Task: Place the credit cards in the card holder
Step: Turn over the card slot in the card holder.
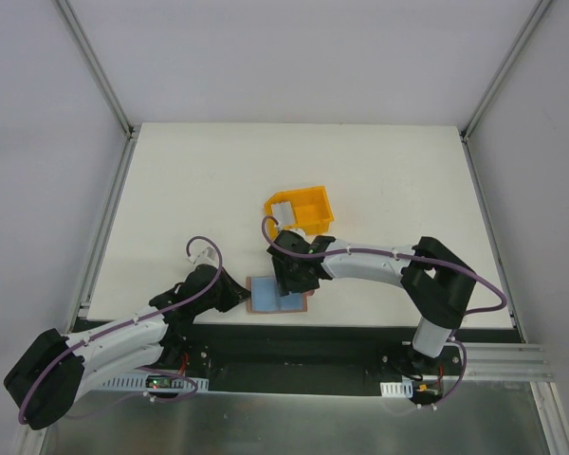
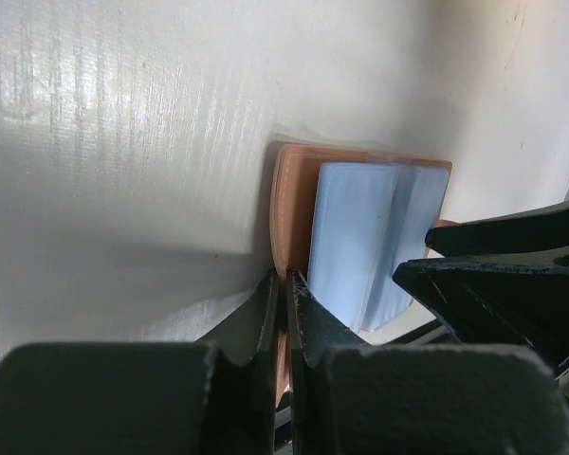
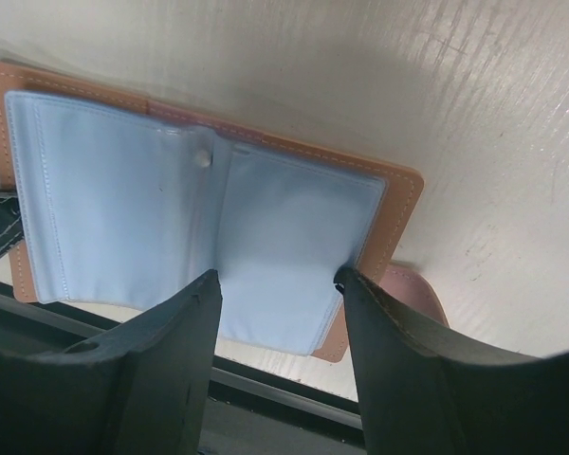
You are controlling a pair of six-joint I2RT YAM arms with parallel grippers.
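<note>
We are working over the white table, with both arms reaching in near its front edge. The yellow bin is sitting toward the middle. The credit cards are showing as a pale patch inside it, so none appears to be loaded yet. Nearer us, the card holder is lying open and flat, brown cover down, with its pale blue sleeves facing up.

We are pinning the holder with the left gripper, its jaws closed tight on the left edge of the brown cover. The right gripper is hanging spread and empty over the right-hand sleeve, one finger on each side of it. We cannot tell whether the tips are touching the plastic.

We are judging this step to be opening a pocket. To do it well, we are wanting the left pinch firm so the holder is not sliding. The right arm should be lifting the lip of one sleeve rather than the whole stack, then fetching a single card and feeding it in square to the pocket mouth. The sleeves are looking slick and floppy, so a skewed card is likely to buckle them.

The pinkish tab clasp and the small snap are the smallest parts showing. We are finding no brand, label or readable writing anywhere.
</note>
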